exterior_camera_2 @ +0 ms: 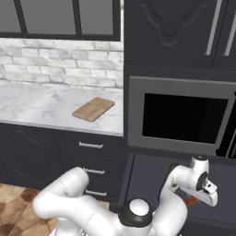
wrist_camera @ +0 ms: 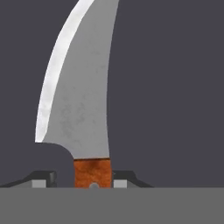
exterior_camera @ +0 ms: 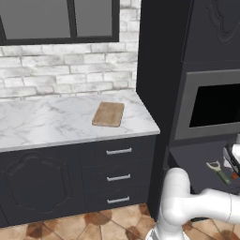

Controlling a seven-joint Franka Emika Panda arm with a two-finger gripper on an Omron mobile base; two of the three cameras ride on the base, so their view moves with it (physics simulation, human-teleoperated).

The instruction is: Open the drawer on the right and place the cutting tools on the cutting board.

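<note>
Slippage is the likely failure: the knife [wrist_camera: 76,105], lying in the opened drawer [exterior_camera: 197,164], is straddled at its narrow reddish-brown handle by the fingers [wrist_camera: 43,178], half-closed, contact not discernible. An off-centre pinch could let the smooth curved steel blade pivot. The green-handled peeler [exterior_camera: 218,171] lies nearby; the wooden cutting board [exterior_camera: 108,114] sits on the marble counter [exterior_camera: 47,122]

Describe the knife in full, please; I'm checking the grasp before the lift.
The knife has a broad, curved silver blade tapering to a point and a reddish-brown handle that looks wooden, with a small rivet. It lies flat on the dark floor of the open drawer. In the hand view its handle sits between the gripper fingertips, one on each side, the right one close against it, the left one with a clear gap; whether the right one already presses it is unclear.
</note>
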